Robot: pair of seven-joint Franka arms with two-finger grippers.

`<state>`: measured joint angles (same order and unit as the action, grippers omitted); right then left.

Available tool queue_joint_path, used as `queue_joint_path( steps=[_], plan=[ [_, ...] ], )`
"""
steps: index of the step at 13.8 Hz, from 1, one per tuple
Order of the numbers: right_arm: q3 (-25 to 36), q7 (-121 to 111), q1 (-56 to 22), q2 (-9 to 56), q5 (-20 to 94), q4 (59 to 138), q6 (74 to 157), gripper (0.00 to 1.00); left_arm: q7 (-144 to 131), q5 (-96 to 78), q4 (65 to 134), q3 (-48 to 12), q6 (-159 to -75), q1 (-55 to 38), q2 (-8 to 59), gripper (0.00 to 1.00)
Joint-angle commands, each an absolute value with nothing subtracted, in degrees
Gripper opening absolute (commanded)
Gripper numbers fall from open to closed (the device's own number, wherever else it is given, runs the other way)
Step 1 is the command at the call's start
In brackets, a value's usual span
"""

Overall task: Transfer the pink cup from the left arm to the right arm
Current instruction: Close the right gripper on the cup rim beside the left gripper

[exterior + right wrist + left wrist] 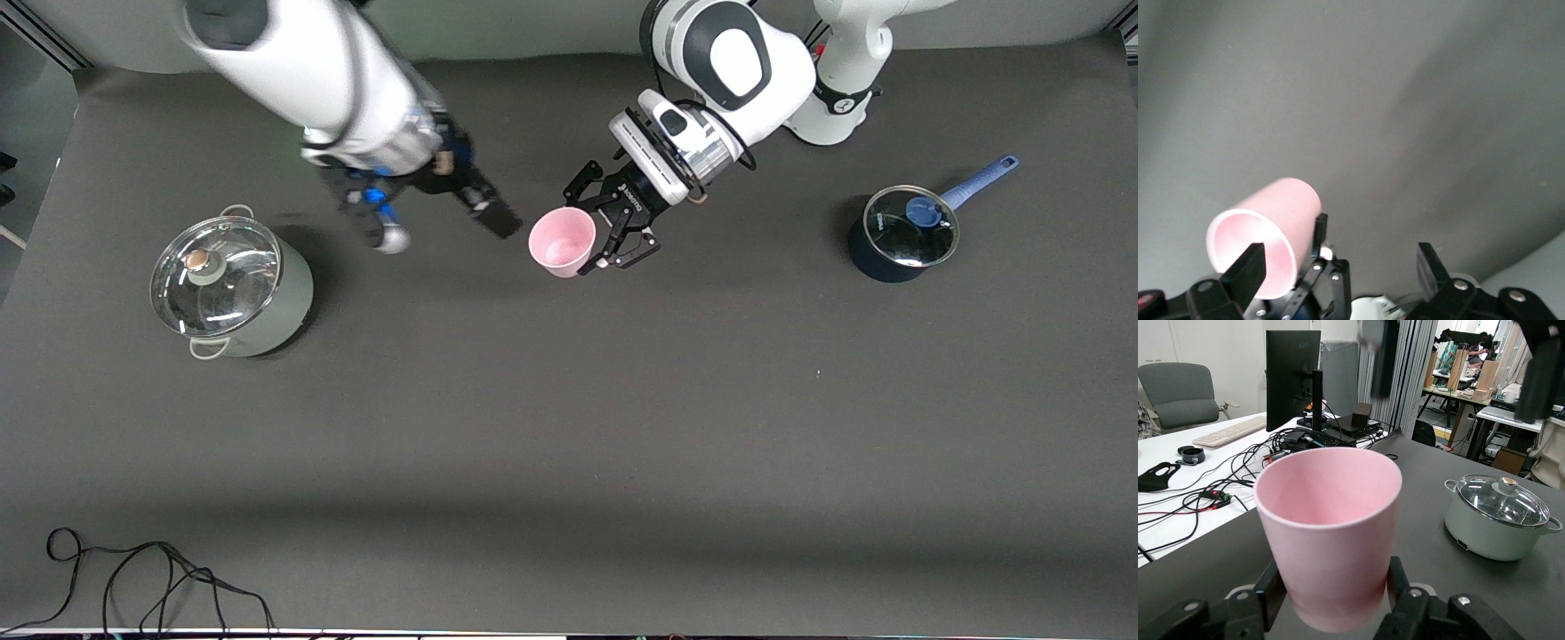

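Observation:
The pink cup (560,242) hangs above the middle of the table with its open mouth turned toward the front camera. My left gripper (578,238) is shut on its lower wall. In the left wrist view the black fingers (1269,592) press both sides of the pink cup (1329,520) near its base. My right gripper (449,233) stands open beside the cup, toward the right arm's end of the table, with nothing between its fingers. The right wrist view shows that gripper (1338,270) spread wide, with the pink cup (1268,223) past one fingertip, apart from it.
A pale green pot with a glass lid (231,289) stands toward the right arm's end of the table. A dark blue saucepan with a glass lid and blue handle (902,233) stands toward the left arm's end. A black cable (133,578) lies at the near edge.

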<state>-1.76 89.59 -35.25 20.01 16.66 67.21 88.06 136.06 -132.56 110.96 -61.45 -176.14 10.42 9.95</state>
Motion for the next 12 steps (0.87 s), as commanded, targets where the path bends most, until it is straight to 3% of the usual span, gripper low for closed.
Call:
queue_joint_path(
  steps=[1,4,6,9,10,12],
  plan=[
    [-1.2,91.4,-39.6,23.9,13.6,64.2,89.7,1.00,136.4,-133.8,109.7,-61.1,-177.4,9.6,10.5,0.30],
    [-1.2,92.4,-40.9,26.3,13.4,64.2,93.2,1.00,136.4,-133.8,109.7,-61.0,-177.4,9.6,10.5,0.30],
    [-1.2,92.3,-40.8,26.6,13.4,64.1,93.7,0.86,136.4,-133.8,109.7,-61.0,-177.3,9.6,10.5,0.30],
    [-0.9,92.0,-40.2,26.2,13.4,63.1,93.3,0.84,136.4,-133.8,109.7,-61.0,-177.4,9.6,10.5,0.30],
    [-0.8,91.9,-40.0,26.2,13.4,63.0,93.2,0.80,136.4,-133.8,109.7,-61.0,-177.4,9.7,10.5,0.30],
    [-0.7,91.9,-40.0,26.1,13.4,63.0,93.1,0.58,136.4,-133.8,109.7,-61.0,-177.3,9.6,10.5,0.31]
  ],
)
